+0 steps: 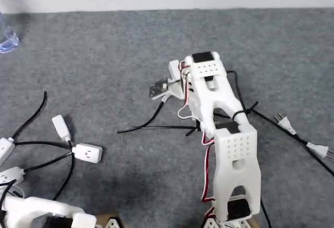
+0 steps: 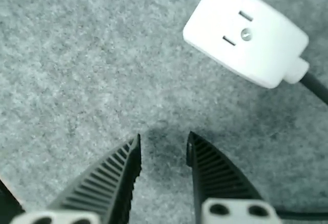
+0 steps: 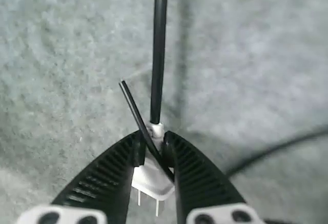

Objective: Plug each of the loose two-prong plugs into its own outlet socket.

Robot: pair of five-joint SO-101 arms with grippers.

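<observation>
My right gripper (image 3: 154, 137) is shut on a white two-prong plug (image 3: 151, 182); its black cord (image 3: 159, 49) runs away over the carpet and its prongs point back toward the wrist. In the high view that gripper (image 1: 162, 90) is held mid-table, with the cord (image 1: 143, 123) trailing toward the left. My left gripper (image 2: 164, 141) is open just above the carpet, nothing between its fingers, a short way from a white outlet socket (image 2: 246, 34) lying face up. Several white sockets, among them one (image 1: 87, 153) and another (image 1: 61, 128), lie at the left. Two loose plugs (image 1: 284, 122) (image 1: 319, 150) lie at the right.
Black cords (image 1: 31, 118) fan out from the sockets at the left, and another cord (image 1: 261, 116) crosses under the right arm (image 1: 235, 155). The left arm's white base (image 1: 42, 212) is at the bottom left. A clear bottle (image 1: 6, 39) stands at the far left edge.
</observation>
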